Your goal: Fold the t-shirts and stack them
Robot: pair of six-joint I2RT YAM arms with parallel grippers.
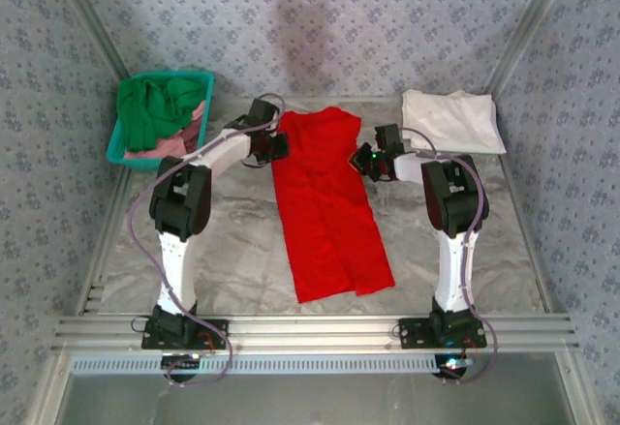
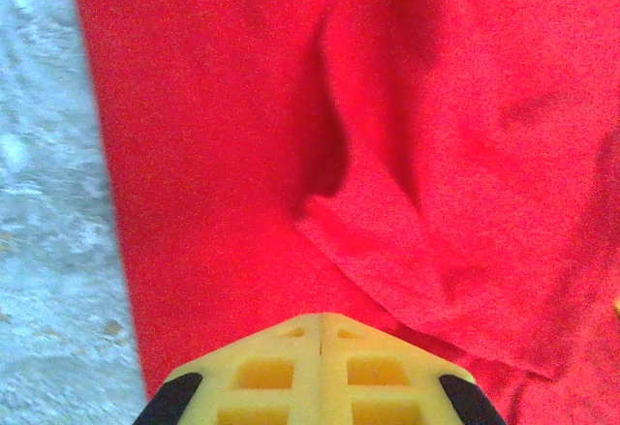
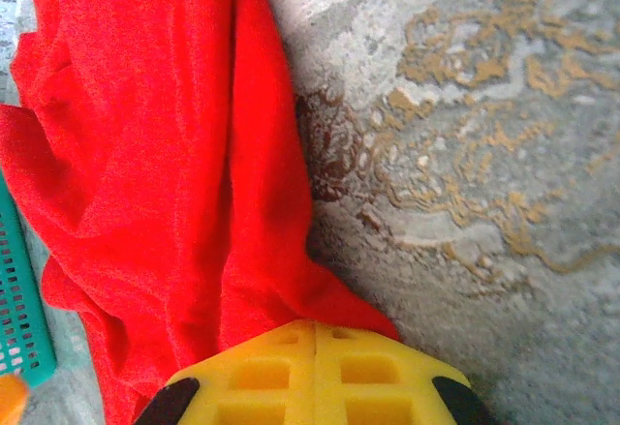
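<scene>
You have the left gripper [image 1: 274, 146] and right gripper [image 1: 363, 159] each closed tight on opposite edges of the red t-shirt [image 1: 329, 212], which lies flat to the right of the teal basket [image 1: 194, 75], likely so its basket-level end can fold over evenly.

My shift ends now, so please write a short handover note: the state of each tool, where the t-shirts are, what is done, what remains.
Left tool: shut on the red t-shirt, at its far left edge.
Right tool: shut on the same shirt, at its far right edge.
Red t-shirt lies as a long strip mid-table. White t-shirt lies at the far right corner. Green t-shirt and pink t-shirt sit in the teal basket, far left.
Done: no stack yet.
Left: finish folding red, fold the others, stack.
</scene>
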